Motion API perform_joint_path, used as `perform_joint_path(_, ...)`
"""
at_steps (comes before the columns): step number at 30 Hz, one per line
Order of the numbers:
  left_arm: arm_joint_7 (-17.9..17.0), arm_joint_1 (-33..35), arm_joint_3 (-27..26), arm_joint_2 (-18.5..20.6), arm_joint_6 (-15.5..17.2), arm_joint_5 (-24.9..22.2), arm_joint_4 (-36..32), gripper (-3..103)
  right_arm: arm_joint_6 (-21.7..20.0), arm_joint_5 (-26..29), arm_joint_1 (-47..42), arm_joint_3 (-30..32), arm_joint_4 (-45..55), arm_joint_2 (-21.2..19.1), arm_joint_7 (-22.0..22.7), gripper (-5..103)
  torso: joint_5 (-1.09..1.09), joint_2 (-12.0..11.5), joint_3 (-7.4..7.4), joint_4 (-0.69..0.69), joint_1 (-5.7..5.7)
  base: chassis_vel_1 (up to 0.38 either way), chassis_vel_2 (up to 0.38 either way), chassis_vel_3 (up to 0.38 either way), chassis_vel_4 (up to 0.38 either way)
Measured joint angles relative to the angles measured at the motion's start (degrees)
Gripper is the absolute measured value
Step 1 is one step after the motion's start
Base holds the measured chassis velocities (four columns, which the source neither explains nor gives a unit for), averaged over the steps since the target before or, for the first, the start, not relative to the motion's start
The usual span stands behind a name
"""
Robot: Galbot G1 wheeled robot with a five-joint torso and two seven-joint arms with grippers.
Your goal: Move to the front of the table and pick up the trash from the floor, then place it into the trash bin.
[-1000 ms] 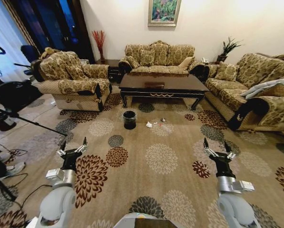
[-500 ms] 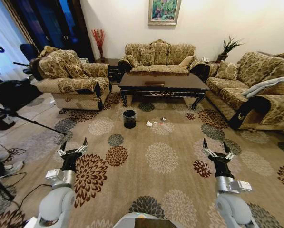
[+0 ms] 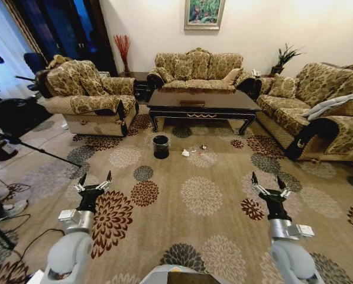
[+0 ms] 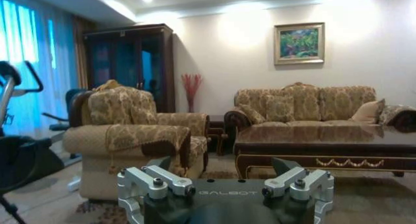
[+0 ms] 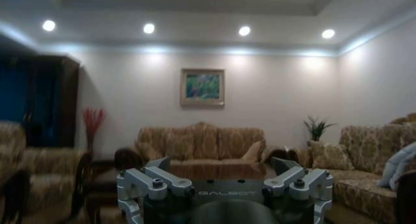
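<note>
The dark glossy table (image 3: 203, 103) stands ahead in the middle of the room, with gold scrollwork on its side rail; it also shows in the left wrist view as the table (image 4: 338, 145). On the flowered carpet floor (image 3: 182, 219) in front of it stands the small black trash bin (image 3: 161, 147). Right of the bin lies the trash (image 3: 195, 153): a white wad, small scraps and a dark piece. My left gripper (image 3: 94, 182) and right gripper (image 3: 266, 184) hang open and empty over the near carpet, well short of the trash.
A patterned armchair (image 3: 87, 100) stands at the left, a sofa (image 3: 198, 70) behind the table, and another sofa (image 3: 318, 112) along the right. Black stands and cables (image 3: 10, 148) occupy the left edge. Open carpet lies between me and the bin.
The whole head view has shifted slightly: table, bin and trash sit a little higher in the picture, so the camera has moved. Both grippers hold the same open pose.
</note>
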Motion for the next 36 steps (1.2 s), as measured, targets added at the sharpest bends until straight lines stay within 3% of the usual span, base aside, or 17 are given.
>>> perform_joint_path(4, 0.8, -0.5, -0.6, 1.9, 0.3, -0.1, 0.7, 100, -6.1, -0.6, -0.9, 2.2, 0.7, -4.5, 0.7, 100, 0.0, -1.4, -0.8, 0.0, -0.63, 0.0, 0.0, 0.0, 0.0)
perform_joint_path(10, 1.0, -1.0, -0.5, 2.0, 0.8, 0.1, 1.4, 100, -9.4, -1.3, -2.2, 3.6, 2.6, -5.5, 0.4, 100, 0.0, -2.7, -1.52, -0.01, -1.21, 0.0, 0.0, 0.0, 0.0)
perform_joint_path(21, 1.1, -1.2, -0.2, 1.6, 0.9, 0.1, 1.8, 100, -8.6, -1.5, -2.5, 3.5, 2.5, -4.9, 0.4, 100, 0.0, -4.6, -2.54, 0.01, -2.01, 0.0, 0.0, 0.0, 0.0)
perform_joint_path(32, 1.1, -0.8, -0.6, 1.7, 0.9, -0.4, 0.6, 100, -8.4, 2.0, -3.2, 3.0, 4.3, -4.5, 1.5, 100, 0.0, -6.5, -3.61, -0.02, -2.85, 0.0, 0.0, 0.0, 0.0)
perform_joint_path(36, 1.1, -0.7, -1.0, 1.6, 1.2, -0.9, -0.6, 100, -8.1, 2.9, -3.3, 3.1, 5.1, -4.7, 1.7, 100, 0.0, -7.2, -4.02, 0.03, -3.17, 0.0, 0.0, 0.0, 0.0)
